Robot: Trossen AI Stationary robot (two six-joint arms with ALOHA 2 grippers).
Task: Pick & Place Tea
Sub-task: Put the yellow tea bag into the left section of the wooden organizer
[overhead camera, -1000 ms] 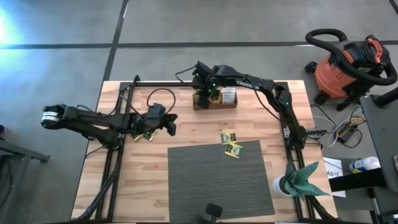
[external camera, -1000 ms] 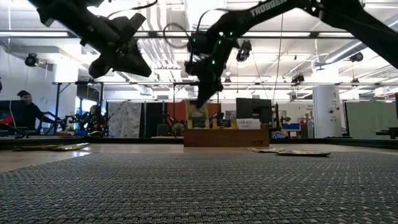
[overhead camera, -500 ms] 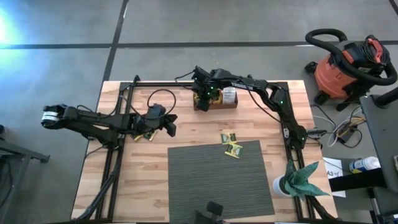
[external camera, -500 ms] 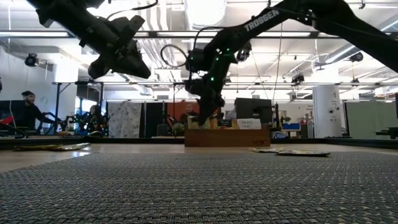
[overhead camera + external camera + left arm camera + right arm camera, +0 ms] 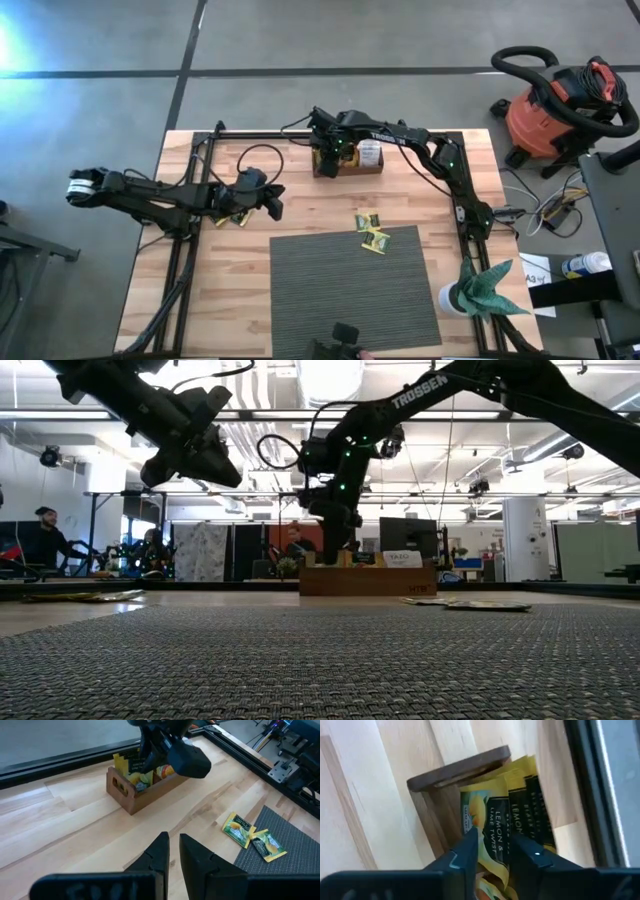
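1. The step in hand looks like the placing: the right claw (image 5: 325, 158) is down over the end compartment of the brown three-compartment wooden tray (image 5: 372, 170) at the far edge of the pale wooden desk (image 5: 300, 215), and its wrist view looks straight onto yellow "lemon" tea sachets standing on edge in that compartment (image 5: 492, 827).

2. In that wrist view the right claw's two dark fingers (image 5: 465, 855) stand a little apart with one yellow sachet (image 5: 482, 840) between them. Whether they pinch it or have just let go is hard to tell from this angle; I judge the release is under way.

3. The rest of the tea lies elsewhere: two yellow-green square sachets (image 5: 370, 232) lie just beside each other at the far edge of the dark grey ribbed mat (image 5: 350, 290), one overlapping it, and a few more lie on the desk under the left arm (image 5: 237, 217).

4. The left claw (image 5: 172, 851) hovers above the desk, well apart from the tray. Its fingers are nearly pressed together with a narrow gap and nothing between them.

5. The next move likely calls for the right claw to spread fully, lift straight up so it does not drag the standing sachets out, then travel to the pair by the mat.
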